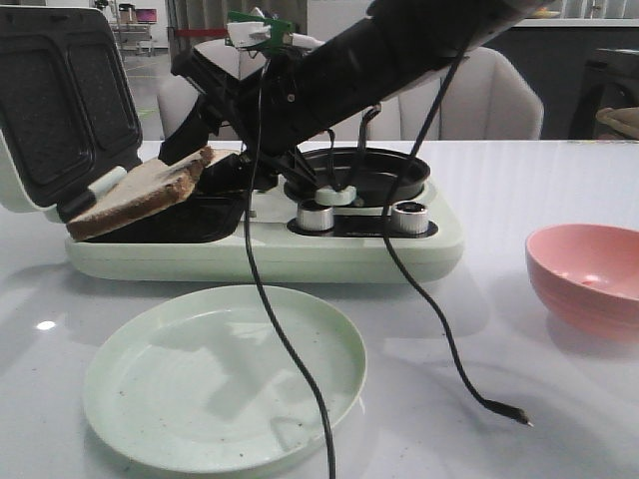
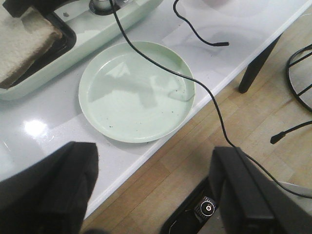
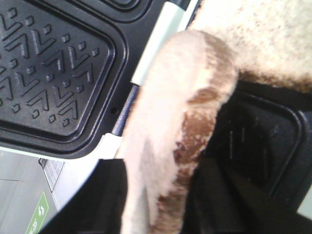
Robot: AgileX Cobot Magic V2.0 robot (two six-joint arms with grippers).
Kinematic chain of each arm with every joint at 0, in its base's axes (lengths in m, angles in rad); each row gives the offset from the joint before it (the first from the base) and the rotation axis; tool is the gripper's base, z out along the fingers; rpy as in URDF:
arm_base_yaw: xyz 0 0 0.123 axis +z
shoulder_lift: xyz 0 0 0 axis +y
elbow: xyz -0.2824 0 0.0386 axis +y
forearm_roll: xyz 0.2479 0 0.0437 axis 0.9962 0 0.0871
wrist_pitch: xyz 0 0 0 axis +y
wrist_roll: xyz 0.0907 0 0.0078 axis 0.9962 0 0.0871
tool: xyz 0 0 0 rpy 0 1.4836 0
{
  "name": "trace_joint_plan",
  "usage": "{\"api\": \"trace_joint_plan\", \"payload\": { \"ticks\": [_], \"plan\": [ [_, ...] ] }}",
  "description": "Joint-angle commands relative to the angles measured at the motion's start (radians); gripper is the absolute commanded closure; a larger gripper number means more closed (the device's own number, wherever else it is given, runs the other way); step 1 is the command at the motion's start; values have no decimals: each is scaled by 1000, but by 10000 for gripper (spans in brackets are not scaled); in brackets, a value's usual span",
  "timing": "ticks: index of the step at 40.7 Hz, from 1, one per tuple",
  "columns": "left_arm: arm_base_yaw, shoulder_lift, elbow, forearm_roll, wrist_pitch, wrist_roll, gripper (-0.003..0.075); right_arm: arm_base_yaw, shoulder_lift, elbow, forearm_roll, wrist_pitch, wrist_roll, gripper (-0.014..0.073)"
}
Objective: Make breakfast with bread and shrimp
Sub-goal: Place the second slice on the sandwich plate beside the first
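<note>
My right gripper (image 1: 222,168) reaches across the open sandwich maker (image 1: 260,251) and is shut on a slice of bread (image 1: 135,195), held tilted over the maker's left black tray. In the right wrist view the fingers (image 3: 97,200) pinch this slice (image 3: 161,126) at its brown crust. A second slice (image 3: 258,34) lies just beyond it. The bread also shows in the left wrist view (image 2: 24,41). My left gripper (image 2: 151,190) is open and empty, over the table's front edge, near the pale green plate (image 2: 136,90). No shrimp is in view.
The maker's lid (image 1: 65,100) stands open at the left. A round black pan (image 1: 359,170) and two knobs (image 1: 409,217) are on its right half. The green plate (image 1: 225,374) lies in front, a pink bowl (image 1: 584,274) at the right. Black cables (image 1: 439,329) trail over the table.
</note>
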Motion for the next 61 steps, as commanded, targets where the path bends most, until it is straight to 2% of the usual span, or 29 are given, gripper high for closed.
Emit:
{"api": "trace_joint_plan", "payload": {
  "ticks": [1, 7, 10, 15, 23, 30, 37, 48, 61],
  "plan": [
    [-7, -1, -28, -9, -53, 1, 190, -22, -76, -38, 15, 18, -2, 92],
    [-7, -1, -28, -9, -51, 1, 190, -59, -115, -38, -40, 70, 13, 146],
    [-7, -1, -28, -9, -51, 1, 190, -75, -151, -38, -110, 86, 48, 178],
    [-7, -1, -28, -9, -51, 1, 190, -86, -249, -38, -305, 121, 137, 193],
    [-7, -1, -28, -8, -51, 1, 190, -53, -452, -34, -719, 182, 333, 193],
    [-7, -1, -28, -8, -51, 1, 190, -25, -653, 66, -919, 186, 408, 193],
    [-7, -1, -28, -8, -51, 1, 190, -27, -851, 248, -1018, 190, 429, 193],
    [-7, -1, -28, -8, -66, 1, 190, -27, -1153, 594, -1213, 156, 628, 193],
    [-7, -1, -28, -8, -66, 1, 190, -27, -1437, 933, -1226, 119, 636, 193]
  ]
}}
